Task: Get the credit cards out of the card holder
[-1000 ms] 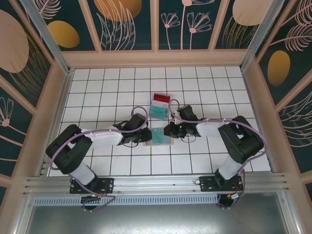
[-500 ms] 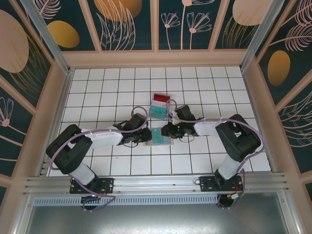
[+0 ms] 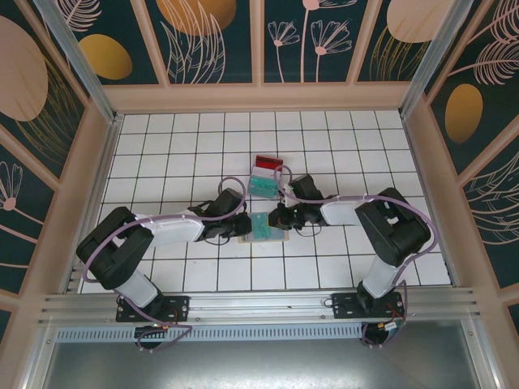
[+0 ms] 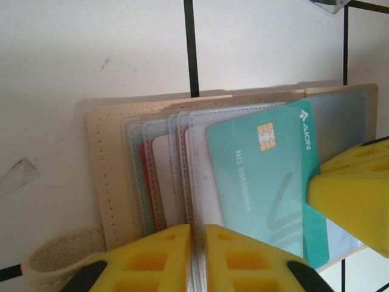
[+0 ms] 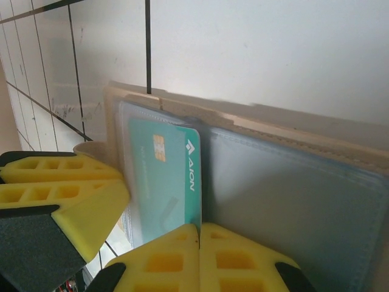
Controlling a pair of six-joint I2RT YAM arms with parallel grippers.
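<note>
The tan card holder (image 3: 268, 230) lies open on the white tiles between both arms. Clear sleeves fan out of the holder (image 4: 103, 170), and a teal credit card (image 4: 261, 176) with a gold chip sticks partway out of them. My left gripper (image 4: 197, 255) is shut on the edge of a clear sleeve, at the holder's left side (image 3: 244, 228). My right gripper (image 5: 199, 243) is shut on the right edge of the teal card (image 5: 164, 176), beside the holder's grey-blue panel (image 5: 292, 194). Edges of a red and a whitish card (image 4: 146, 182) show in the inner sleeves.
A red card (image 3: 268, 162) and a teal card (image 3: 263, 186) sit in a clear plastic stand just behind the holder. Wooden walls (image 3: 422, 162) ring the tiled floor. The left gripper's yellow fingers (image 5: 61, 182) sit close to the left of the right gripper.
The right gripper has slid a little left onto the holder and closed on the teal card. The left gripper has tightened slightly and stayed in place.
</note>
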